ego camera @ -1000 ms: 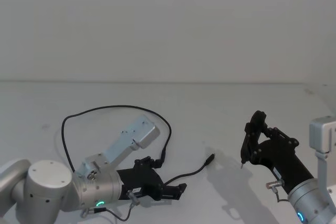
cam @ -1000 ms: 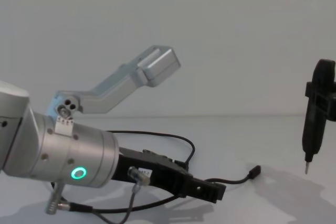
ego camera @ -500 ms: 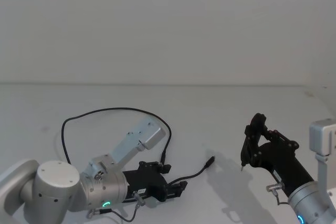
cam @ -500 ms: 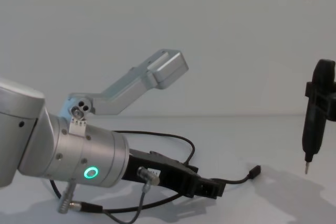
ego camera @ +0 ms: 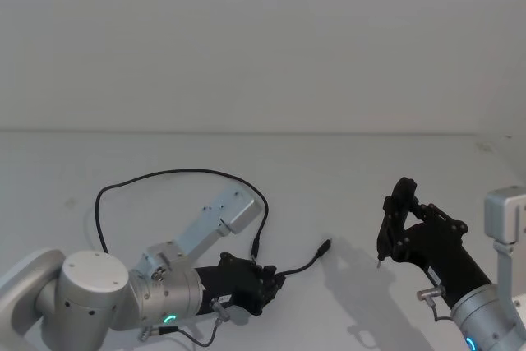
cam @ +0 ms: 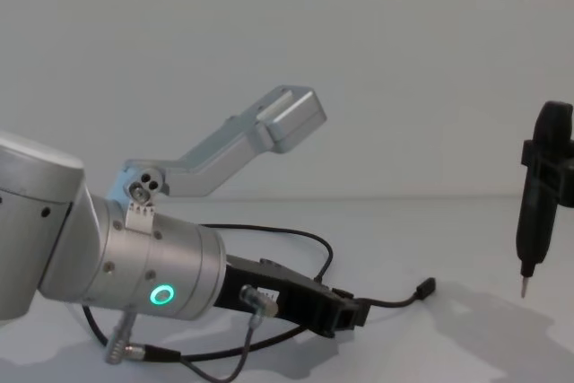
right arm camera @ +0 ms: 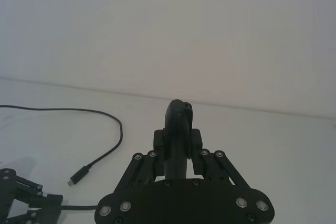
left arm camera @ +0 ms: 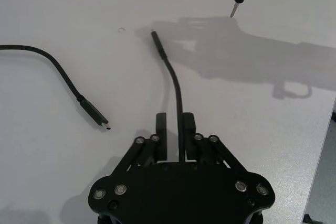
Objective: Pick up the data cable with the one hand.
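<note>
The data cable [ego camera: 181, 173] is a thin black cord looping over the white table, with one plug [ego camera: 256, 246] lying free and the other plug [ego camera: 326, 246] pointing right. My left gripper [ego camera: 267, 279], black on a silver cylinder with a green ring, sits low at the table and is closing on the cord a little behind that right-hand plug. In the left wrist view the cable [left arm camera: 176, 87] runs out from between the fingers [left arm camera: 161, 127]. My right gripper [ego camera: 404, 221] hovers at the right, shut on a slim black rod tool [ego camera: 386, 232] with its pale tip pointing down.
A silver bracket [ego camera: 218, 215] sticks up from the left wrist, and a short grey wire [cam: 251, 298] hangs under it. The rod tool's tip [left arm camera: 234, 6] hangs above the table beyond the cable's end. The white table [ego camera: 370, 162] ends at a pale wall.
The left gripper's fingers are closing around the cable. The plug on the right has shifted slightly toward the gripper. The right arm has not moved.
</note>
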Tool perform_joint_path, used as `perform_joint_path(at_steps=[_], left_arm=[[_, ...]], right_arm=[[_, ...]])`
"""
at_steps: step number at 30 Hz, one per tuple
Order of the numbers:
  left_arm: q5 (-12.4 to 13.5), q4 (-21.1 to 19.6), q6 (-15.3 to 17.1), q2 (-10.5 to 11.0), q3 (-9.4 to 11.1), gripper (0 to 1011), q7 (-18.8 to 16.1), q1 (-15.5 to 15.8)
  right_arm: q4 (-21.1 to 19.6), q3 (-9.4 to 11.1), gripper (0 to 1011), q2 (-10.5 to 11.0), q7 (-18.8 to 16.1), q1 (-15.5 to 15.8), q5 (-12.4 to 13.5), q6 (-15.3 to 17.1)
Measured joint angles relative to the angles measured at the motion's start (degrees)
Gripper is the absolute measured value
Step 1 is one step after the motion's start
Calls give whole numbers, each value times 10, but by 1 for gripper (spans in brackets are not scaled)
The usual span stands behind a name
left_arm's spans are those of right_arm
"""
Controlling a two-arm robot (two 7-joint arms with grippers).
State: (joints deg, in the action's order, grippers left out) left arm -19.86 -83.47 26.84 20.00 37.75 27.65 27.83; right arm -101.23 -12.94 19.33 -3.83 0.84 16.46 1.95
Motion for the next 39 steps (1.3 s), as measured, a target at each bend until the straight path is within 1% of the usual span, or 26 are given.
perform_joint_path(at_steps=[1,4,8,13,18,24,25,26,31,39], left_arm=[[0,0,0,0,0,206,0,0],[0,1,0,-1,0,96,0,0],[0,1,0,-1,0,40,0,1],[2,1,-1,-1,0,40,1,1],[6,-3,-17,4,1,40,9,0],[10,-13,-44,16,2,40,26,4],[10,-17,-48,20,1,40,30,5],[10,-17,-48,20,1,40,30,5],[10,-31,-61,33,-3,40,41,11],[5,-48,-72,46,-11,40,48,18]], right_arm=[[0,0,279,0,0,0,0,0],[0,0,279,0,0,0,0,0],[0,0,279,0,0,0,0,0],[-1,3,279,-3,-1,-3,2,-2],[-9,9,279,-10,-4,-12,11,-4],[-20,18,279,-21,-11,-30,30,-2],[-21,21,279,-24,-13,-37,36,0],[-21,21,279,-24,-13,-37,36,0],[-20,29,279,-37,-17,-62,53,9],[-12,37,279,-53,-18,-85,69,23]])
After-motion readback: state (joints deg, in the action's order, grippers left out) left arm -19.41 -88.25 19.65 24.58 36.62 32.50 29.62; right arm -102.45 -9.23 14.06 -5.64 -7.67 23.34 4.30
